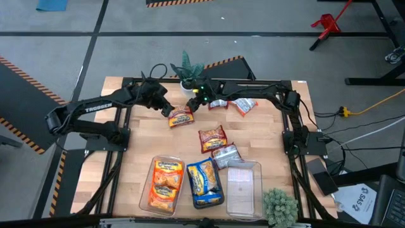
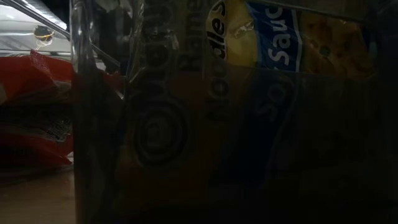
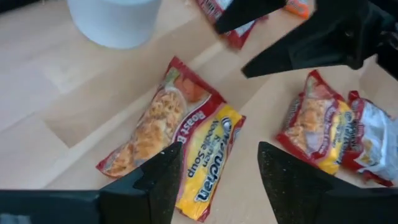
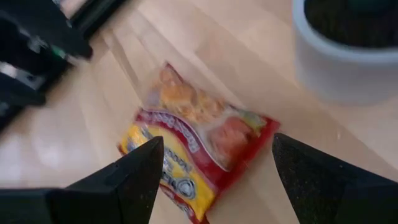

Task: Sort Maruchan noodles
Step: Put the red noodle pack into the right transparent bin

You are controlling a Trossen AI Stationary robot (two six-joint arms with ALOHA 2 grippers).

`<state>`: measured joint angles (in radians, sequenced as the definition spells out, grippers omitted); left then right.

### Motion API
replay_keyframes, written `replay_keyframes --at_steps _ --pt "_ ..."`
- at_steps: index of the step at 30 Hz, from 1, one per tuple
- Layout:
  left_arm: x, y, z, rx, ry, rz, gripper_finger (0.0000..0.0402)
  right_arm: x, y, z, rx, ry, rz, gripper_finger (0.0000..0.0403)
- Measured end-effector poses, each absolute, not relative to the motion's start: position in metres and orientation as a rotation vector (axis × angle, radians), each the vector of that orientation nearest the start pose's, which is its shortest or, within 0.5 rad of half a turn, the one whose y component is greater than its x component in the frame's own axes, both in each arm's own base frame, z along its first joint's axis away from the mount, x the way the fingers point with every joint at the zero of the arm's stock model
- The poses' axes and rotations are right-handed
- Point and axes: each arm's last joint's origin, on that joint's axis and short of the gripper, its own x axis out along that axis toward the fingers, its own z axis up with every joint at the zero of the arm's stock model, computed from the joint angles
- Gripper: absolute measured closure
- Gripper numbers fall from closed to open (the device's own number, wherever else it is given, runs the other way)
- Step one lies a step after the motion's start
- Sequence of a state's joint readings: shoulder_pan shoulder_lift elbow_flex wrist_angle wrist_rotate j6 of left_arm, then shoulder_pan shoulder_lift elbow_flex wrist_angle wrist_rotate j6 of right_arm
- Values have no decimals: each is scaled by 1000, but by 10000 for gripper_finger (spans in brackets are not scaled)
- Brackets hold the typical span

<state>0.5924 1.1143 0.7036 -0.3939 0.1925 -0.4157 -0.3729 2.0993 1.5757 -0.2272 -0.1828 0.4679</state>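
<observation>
A red-and-yellow Maruchan noodle packet (image 1: 180, 117) lies flat on the wooden table, toward its far edge (image 3: 174, 143) (image 4: 199, 143). My left gripper (image 1: 168, 109) hovers open just left of it, its fingers (image 3: 163, 183) standing over the packet's far left corner. My right gripper (image 1: 201, 98) is open above the packet's far right side, fingers (image 4: 134, 177) spread wide of it. More red packets lie at the far edge (image 1: 217, 103) (image 1: 243, 105) and mid-table (image 1: 212, 138) (image 1: 226, 154).
Three clear bins stand at the near edge: one with orange packets (image 1: 166, 183), one with blue-and-yellow packets (image 1: 205, 183), one with bare walls (image 1: 243, 187). A potted plant in a white pot (image 1: 190, 73) stands close behind both grippers; another plant (image 1: 278, 206) is at the near right.
</observation>
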Motion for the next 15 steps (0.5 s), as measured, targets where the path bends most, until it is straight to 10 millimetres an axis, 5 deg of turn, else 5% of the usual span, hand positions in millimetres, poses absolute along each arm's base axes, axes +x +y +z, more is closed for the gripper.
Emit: replay_keyframes --at_steps 15 --pt "178 152 197 -866 651 622 173 440 -168 165 667 728 -427 118"
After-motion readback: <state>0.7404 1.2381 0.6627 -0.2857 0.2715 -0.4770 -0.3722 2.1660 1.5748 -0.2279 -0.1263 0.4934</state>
